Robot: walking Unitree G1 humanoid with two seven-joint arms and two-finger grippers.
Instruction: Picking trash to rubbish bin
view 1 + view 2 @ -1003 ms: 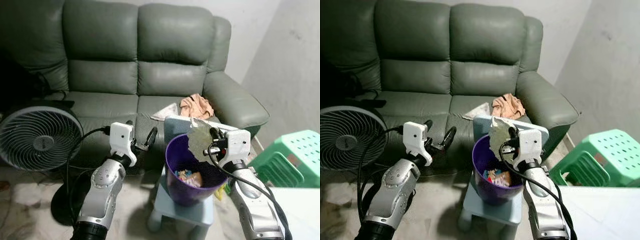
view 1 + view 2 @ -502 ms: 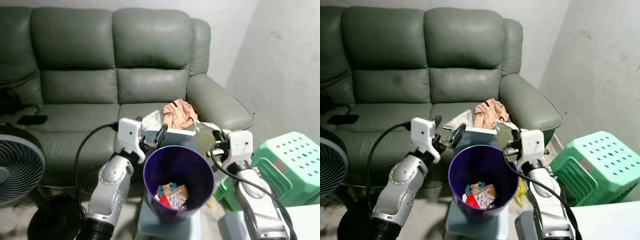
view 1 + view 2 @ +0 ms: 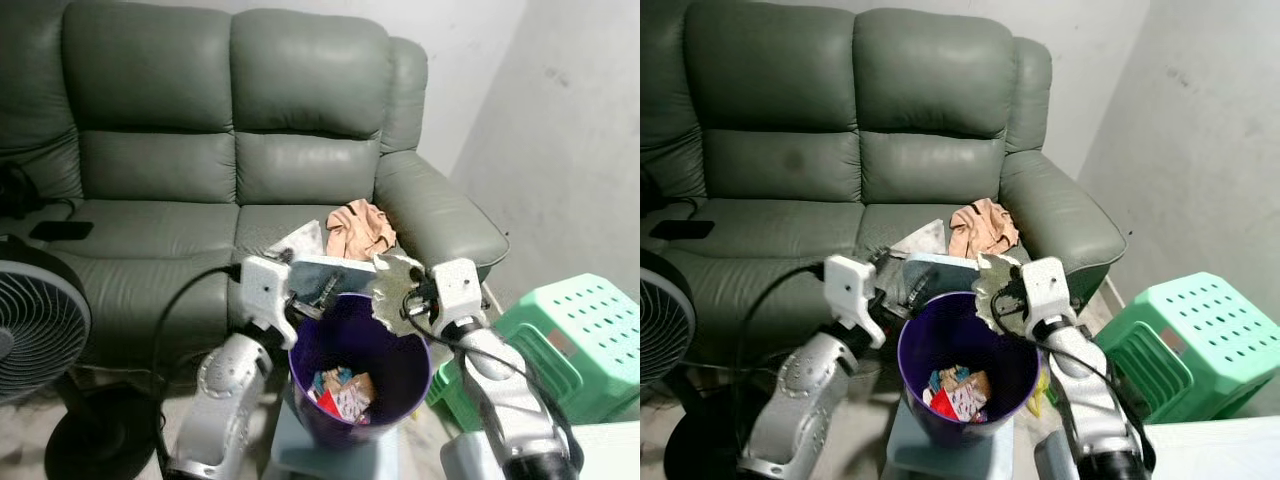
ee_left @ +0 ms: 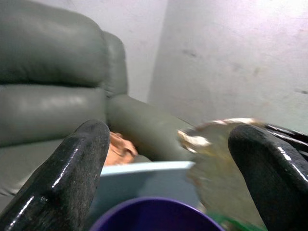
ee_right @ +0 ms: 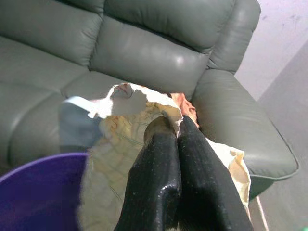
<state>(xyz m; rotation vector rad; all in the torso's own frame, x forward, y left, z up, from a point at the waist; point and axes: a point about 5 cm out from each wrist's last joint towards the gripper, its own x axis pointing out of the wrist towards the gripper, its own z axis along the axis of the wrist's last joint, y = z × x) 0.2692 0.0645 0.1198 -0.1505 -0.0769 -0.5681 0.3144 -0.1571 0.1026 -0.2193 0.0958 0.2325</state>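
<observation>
Paper scrap (image 3: 396, 292): crumpled, pale and stained, clamped in the right pincer (image 3: 412, 297) over the bin's rim.
Rubbish bin (image 3: 310, 352): purple, round, upright on a pale blue stool (image 3: 290, 450), colourful wrappers (image 3: 341, 391) inside.

A home living room is shown. A green leather sofa (image 3: 250, 150) is set against a plain white wall (image 3: 570, 130), with a crumpled peach cloth (image 3: 360, 228) and a dark phone (image 3: 60, 230) left on its seat. A standing fan (image 3: 35, 320) is placed beside it on the floor, and a green plastic stool (image 3: 575, 335) is seen opposite.
</observation>
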